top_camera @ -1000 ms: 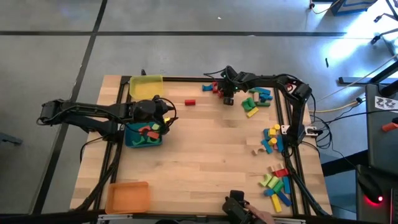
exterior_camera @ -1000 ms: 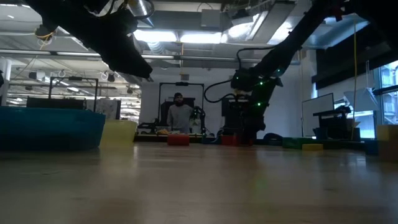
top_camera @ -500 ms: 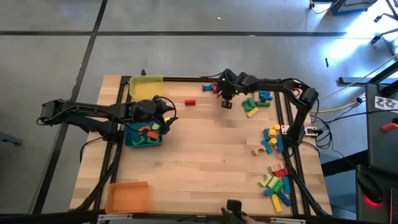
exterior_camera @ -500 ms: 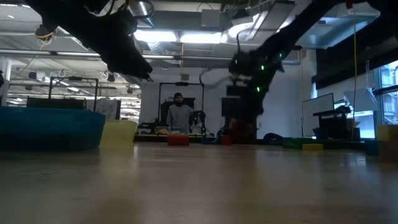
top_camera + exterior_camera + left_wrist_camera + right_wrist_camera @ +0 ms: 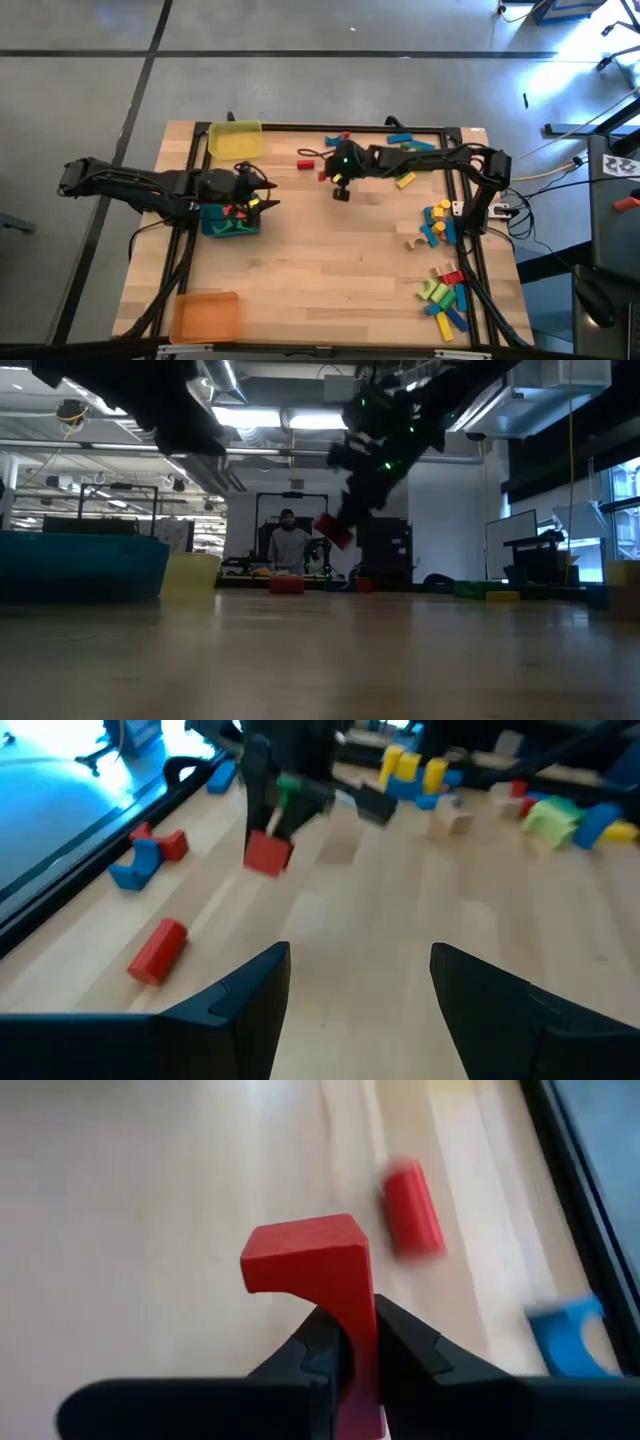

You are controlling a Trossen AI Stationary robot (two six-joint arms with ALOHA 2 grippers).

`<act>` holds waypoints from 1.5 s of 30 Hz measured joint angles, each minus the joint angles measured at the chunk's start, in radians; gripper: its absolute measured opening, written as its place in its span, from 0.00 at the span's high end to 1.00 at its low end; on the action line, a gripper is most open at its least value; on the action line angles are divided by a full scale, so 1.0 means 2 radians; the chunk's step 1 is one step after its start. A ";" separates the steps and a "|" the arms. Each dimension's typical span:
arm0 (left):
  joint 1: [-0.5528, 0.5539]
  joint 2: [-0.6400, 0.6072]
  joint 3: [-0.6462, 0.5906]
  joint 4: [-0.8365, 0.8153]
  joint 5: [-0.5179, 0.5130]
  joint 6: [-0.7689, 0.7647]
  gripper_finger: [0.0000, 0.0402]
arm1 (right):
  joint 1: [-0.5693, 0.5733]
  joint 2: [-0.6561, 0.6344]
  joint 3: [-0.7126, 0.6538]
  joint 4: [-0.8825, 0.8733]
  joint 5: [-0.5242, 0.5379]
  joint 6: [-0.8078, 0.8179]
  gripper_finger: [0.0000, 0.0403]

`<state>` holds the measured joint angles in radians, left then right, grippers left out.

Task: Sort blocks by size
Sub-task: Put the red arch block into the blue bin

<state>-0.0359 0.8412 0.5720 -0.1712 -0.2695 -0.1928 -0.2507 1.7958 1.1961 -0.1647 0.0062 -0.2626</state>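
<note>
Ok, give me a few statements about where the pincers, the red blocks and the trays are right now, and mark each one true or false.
1. The right pincer holds a red block clear of the table. True.
2. The left pincer grips a red block. False: its fingers are apart with nothing between them, above the blue tray.
3. A red cylinder lies on the table near the held block. True.
4. The orange tray is full of blocks. False: no blocks show in it.
5. The yellow tray sits at the far left corner of the table. True.
</note>
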 joint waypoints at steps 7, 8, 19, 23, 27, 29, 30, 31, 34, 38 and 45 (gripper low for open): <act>-0.005 -0.077 0.000 0.004 0.000 0.012 0.44 | 0.057 0.010 0.000 0.137 0.000 0.030 0.88; -0.004 -0.086 0.000 0.007 -0.001 0.016 0.44 | 0.063 0.015 0.001 0.164 0.000 0.030 0.87; -0.001 -0.117 0.001 0.078 -0.002 0.059 0.44 | 0.097 0.099 0.005 0.401 -0.004 0.098 0.86; -0.001 -0.115 0.001 0.085 -0.002 0.059 0.44 | 0.097 0.143 0.057 0.406 -0.004 0.126 0.86; -0.001 -0.115 0.001 0.083 -0.002 0.059 0.44 | 0.099 0.199 0.126 0.387 -0.017 0.131 0.86; -0.001 -0.115 0.000 0.082 -0.002 0.058 0.44 | 0.100 0.218 0.158 0.371 -0.019 0.132 0.86; -0.001 -0.116 0.000 0.082 -0.002 0.058 0.44 | 0.103 0.231 0.178 0.370 -0.022 0.133 0.86; -0.001 -0.116 0.000 0.082 -0.002 0.058 0.44 | 0.104 0.242 0.195 0.369 -0.022 0.133 0.86; -0.001 -0.116 0.000 0.082 -0.002 0.057 0.44 | 0.108 0.274 0.236 0.353 -0.022 0.133 0.86; -0.001 -0.115 0.000 0.080 -0.002 0.057 0.44 | 0.113 0.311 0.279 0.345 -0.022 0.139 0.86; -0.001 -0.115 0.000 0.075 -0.002 0.058 0.44 | 0.118 0.356 0.312 0.346 -0.025 0.156 0.86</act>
<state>-0.0376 0.6113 0.5720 -0.0212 -0.2729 -0.0777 -0.0144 2.5082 1.8204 0.5278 -0.0440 0.0493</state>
